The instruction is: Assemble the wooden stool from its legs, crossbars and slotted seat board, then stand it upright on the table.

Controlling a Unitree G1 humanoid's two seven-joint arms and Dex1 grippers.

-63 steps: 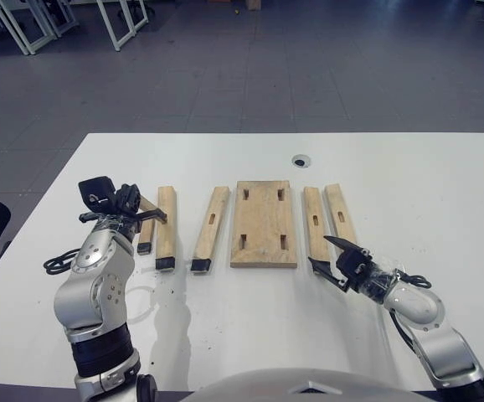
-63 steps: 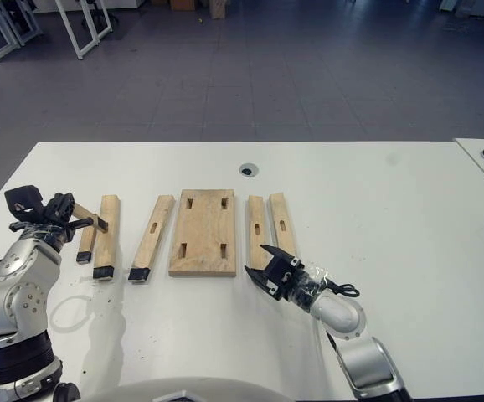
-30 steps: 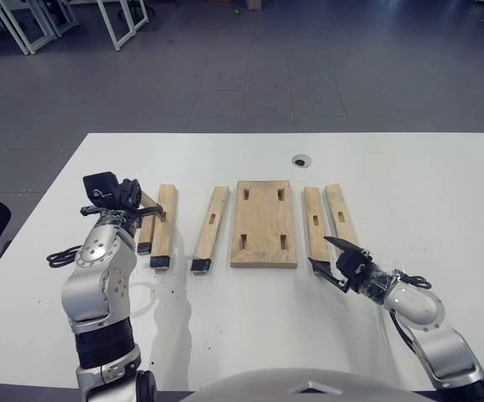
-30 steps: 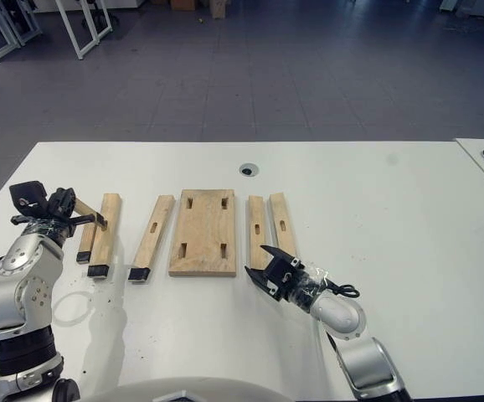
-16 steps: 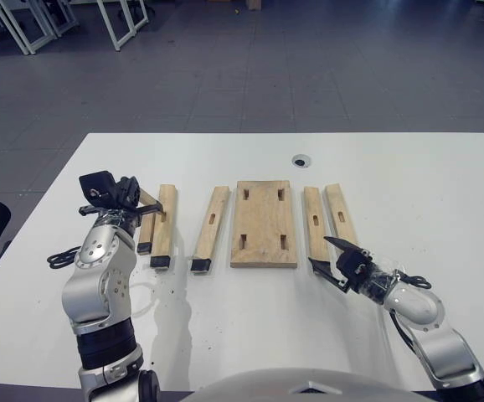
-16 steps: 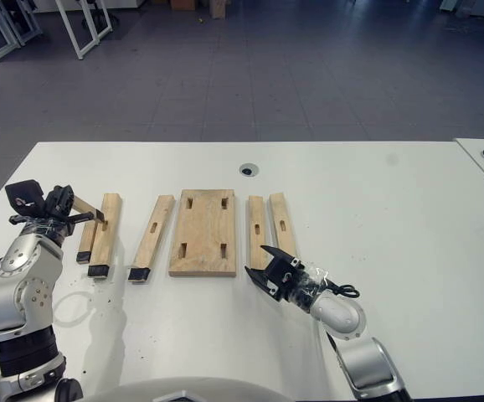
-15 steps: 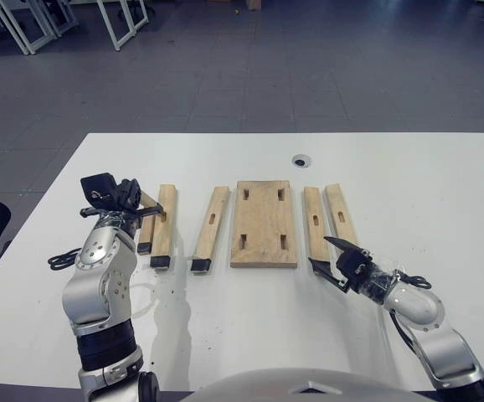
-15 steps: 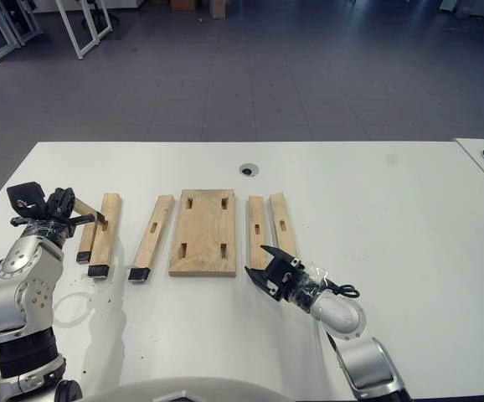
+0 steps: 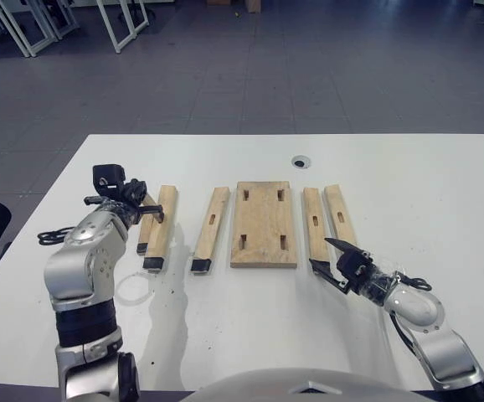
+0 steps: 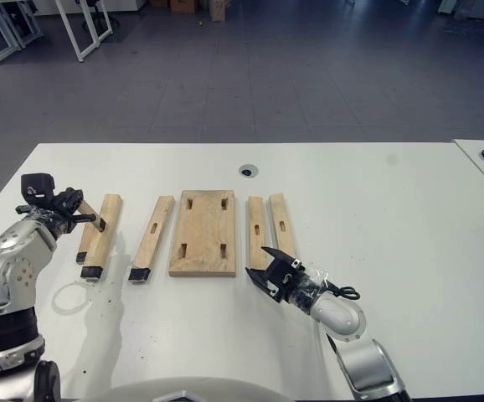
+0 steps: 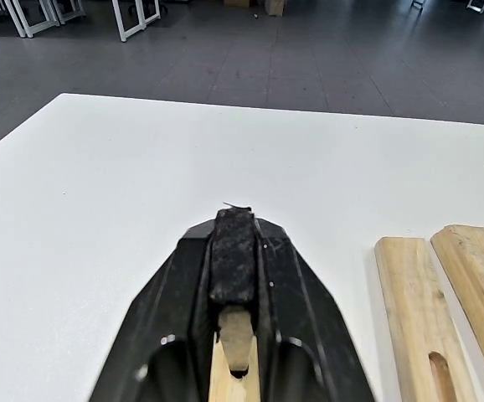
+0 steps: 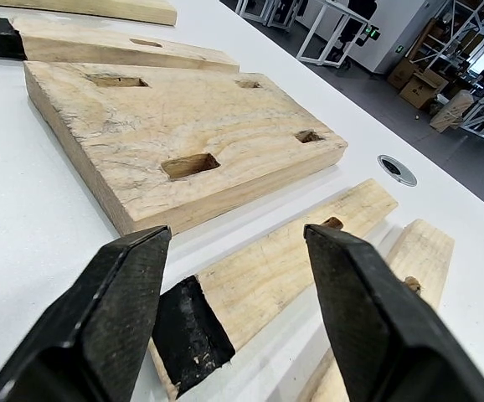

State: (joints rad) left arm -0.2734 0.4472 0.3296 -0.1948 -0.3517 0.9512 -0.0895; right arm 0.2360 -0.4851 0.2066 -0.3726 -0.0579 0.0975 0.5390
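White surface (image 9: 426, 193) bears stiff, probably light wood: left end effector (image 9: 150, 212) pinches a crossbar (image 11: 234, 360), right end effector (image 9: 319, 251), spread, should grip the leg (image 9: 314, 219) ahead by its capped end.

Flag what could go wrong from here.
Left gripper grips the thin bar by one end; it may pivot and knock the leftmost leg alongside. Right gripper is open over a leg's capped end, near the seat board; closing may nudge it.
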